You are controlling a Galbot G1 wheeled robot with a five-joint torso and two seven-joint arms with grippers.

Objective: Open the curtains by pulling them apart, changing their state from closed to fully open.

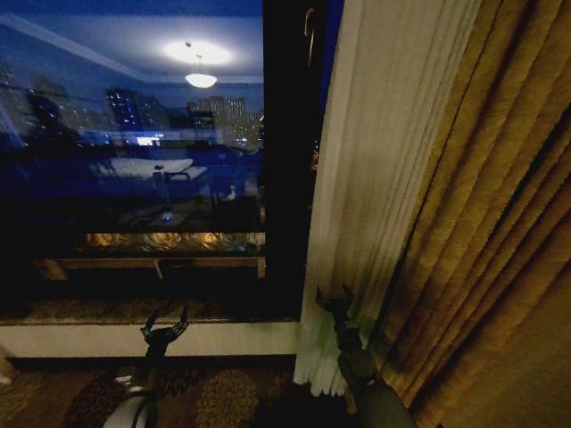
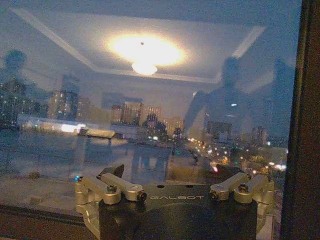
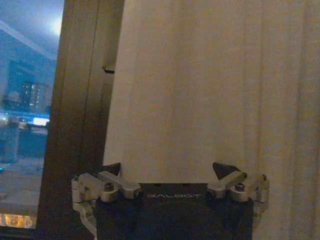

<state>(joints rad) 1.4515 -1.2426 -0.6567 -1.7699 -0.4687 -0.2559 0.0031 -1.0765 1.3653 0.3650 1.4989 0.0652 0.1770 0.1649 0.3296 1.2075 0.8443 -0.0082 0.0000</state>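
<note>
While the right gripper (image 1: 332, 299) is being held open against the curtain (image 1: 375, 178), nothing is being gripped; 1 thin pleat could slip free.

The left gripper (image 1: 166, 323) is being held open too.

sheer curtain (image 1: 375, 178) bunched beside golden drape (image 1: 500, 267), right gripper (image 1: 332, 299) at its edge, jaws spread

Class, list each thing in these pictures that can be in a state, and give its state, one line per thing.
Sheer curtain: drawn aside to the right, bunched beside the brown drape, window glass uncovered.
Brown drape: gathered at the right.
Left gripper: open, empty, facing the window glass.
Right gripper: open, empty, at the sheer curtain's edge.
Ceiling lamp reflected in the glass: lit.
</note>
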